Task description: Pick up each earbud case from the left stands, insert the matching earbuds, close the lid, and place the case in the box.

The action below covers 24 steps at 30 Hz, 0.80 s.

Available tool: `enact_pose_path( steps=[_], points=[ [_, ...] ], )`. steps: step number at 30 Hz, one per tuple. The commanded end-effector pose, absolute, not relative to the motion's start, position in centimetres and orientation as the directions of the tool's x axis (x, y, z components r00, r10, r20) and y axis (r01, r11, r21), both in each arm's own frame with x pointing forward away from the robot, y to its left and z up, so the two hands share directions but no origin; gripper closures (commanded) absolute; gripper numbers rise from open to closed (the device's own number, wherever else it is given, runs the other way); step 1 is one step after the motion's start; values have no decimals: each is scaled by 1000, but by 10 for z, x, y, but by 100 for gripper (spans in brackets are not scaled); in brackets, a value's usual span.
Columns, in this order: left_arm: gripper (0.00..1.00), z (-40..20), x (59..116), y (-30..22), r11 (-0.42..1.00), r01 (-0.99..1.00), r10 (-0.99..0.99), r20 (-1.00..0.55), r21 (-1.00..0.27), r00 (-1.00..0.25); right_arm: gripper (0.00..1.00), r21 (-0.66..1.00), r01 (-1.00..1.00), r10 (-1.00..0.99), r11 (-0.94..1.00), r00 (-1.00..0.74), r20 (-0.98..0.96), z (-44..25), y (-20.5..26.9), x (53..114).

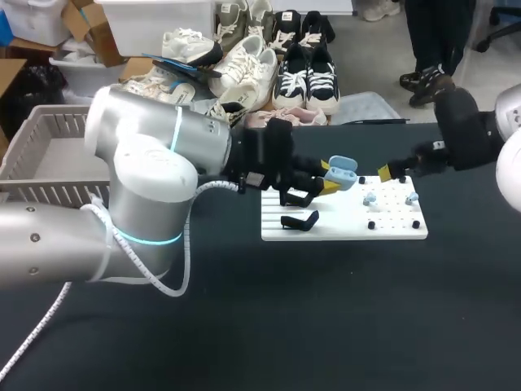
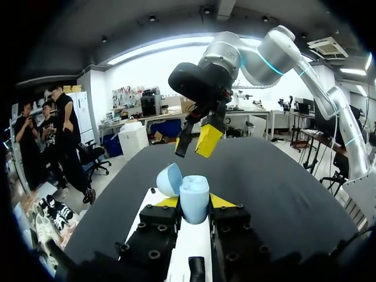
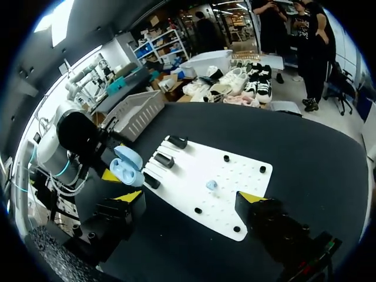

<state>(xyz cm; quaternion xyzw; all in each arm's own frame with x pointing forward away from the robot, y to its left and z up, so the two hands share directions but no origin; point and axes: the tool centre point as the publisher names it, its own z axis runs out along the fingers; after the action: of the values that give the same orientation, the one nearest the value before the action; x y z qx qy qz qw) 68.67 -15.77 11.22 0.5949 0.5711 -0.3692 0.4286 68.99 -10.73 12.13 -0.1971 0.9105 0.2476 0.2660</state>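
Left pincer (image 2: 194, 203) around open earbud case (image 2: 194, 189)

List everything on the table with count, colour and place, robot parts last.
earbud case: one, light blue, lid open, held in the left claw near the stands
earbuds: two, light blue, on the board's right part
board: one, white, mid-table
stands: three, black, along the board's left edge
pegs: several, black, dotted over the board
box: one, grey, slatted, at the table's far left
table: one, black
left claw: one, yellow-tipped, shut on the earbud case
right claw: one, yellow-tipped, open, over the board
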Motion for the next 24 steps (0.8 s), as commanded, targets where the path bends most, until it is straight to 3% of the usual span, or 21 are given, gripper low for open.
enact_pose_path(
  steps=[1,14,24],
  points=[
    [100,119,692,-154,61,994,260,-963,87,68,0,234,-425,-220,874,-778,-589,128,-121,675],
    [100,136,708,-154,99,995,72,-997,28,21,0,221,-295,-130,930,-823,-553,127,-154,666],
    [100,115,709,-157,93,994,107,-993,51,41,0,205,-293,-142,934,-829,-541,124,-161,676]
  ],
)
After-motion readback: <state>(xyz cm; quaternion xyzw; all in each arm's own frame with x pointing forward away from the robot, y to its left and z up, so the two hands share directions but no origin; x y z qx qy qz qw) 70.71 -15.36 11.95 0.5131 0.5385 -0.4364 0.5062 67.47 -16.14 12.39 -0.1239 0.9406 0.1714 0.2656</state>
